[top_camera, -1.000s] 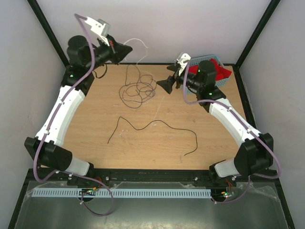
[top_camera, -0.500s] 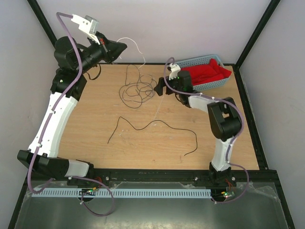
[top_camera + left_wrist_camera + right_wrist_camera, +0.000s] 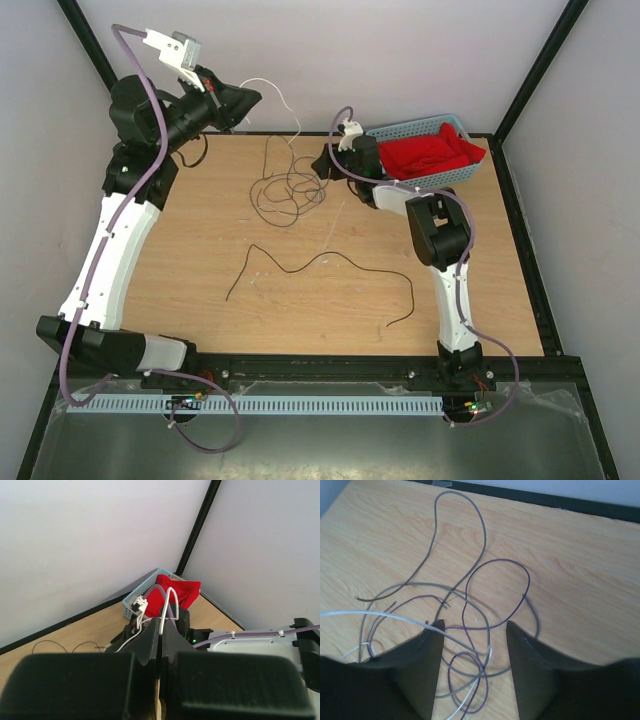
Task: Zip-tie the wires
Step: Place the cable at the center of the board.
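My right pincer [image 3: 322, 164] has swung from the basket [image 3: 400, 131] to the wires [image 3: 290, 186] at the surface's [image 3: 200, 300] 12 o'clock, jaws half open. At 11 o'clock my left pincer [image 3: 254, 98] clamps the zip tie [image 3: 169, 589].

The bench [image 3: 300, 312] is pale, matt wood grain. The basket [image 3: 400, 131] is blue lattice plastic, holding soft red cloth [image 3: 430, 155]. The wires [image 3: 290, 190] look smooth and dark.

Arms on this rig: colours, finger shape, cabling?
The left arm and right arm match: white curved shells, black joint housings. The left gripper and right gripper have black wedge-shaped fingers. A lilac cable loops outside each arm; a white camera bracket tops each wrist.
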Robot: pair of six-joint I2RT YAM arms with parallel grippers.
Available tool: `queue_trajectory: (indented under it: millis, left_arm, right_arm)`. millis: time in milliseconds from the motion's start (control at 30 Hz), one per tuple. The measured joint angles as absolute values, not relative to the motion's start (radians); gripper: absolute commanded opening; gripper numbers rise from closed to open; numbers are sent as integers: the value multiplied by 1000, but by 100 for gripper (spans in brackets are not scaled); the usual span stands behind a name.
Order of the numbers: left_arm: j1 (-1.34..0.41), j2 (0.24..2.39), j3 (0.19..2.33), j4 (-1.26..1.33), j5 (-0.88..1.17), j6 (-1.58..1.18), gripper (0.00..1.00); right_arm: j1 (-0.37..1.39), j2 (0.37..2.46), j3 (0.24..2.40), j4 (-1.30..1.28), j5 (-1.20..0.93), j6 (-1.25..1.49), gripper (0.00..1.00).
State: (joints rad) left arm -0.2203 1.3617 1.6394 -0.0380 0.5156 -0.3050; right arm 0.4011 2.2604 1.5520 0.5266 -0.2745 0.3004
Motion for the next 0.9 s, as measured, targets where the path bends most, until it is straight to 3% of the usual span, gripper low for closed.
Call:
queue_trajectory:
  millis: [100, 167, 400, 667, 900]
  left_arm:
    - [-199, 1362, 1649, -43, 524, -324, 0]
    - [-172, 1361, 1657, -43, 534, -344, 0]
    - [-30, 1313, 1636, -45, 564, -405, 0]
    - [154, 1195, 1497, -43, 638, -480, 0]
    - [251, 1172, 1378, -46, 697, -525, 0]
  right_arm:
    - [402, 2314, 1618, 521, -282, 315, 15]
    - [402, 2331, 1639, 509, -284, 314, 1]
    - [402, 2287, 1700, 374, -223, 214, 0]
    - [402, 2159, 2045, 109, -86, -52, 0]
    - [402, 1972, 2078, 41, -17, -187, 0]
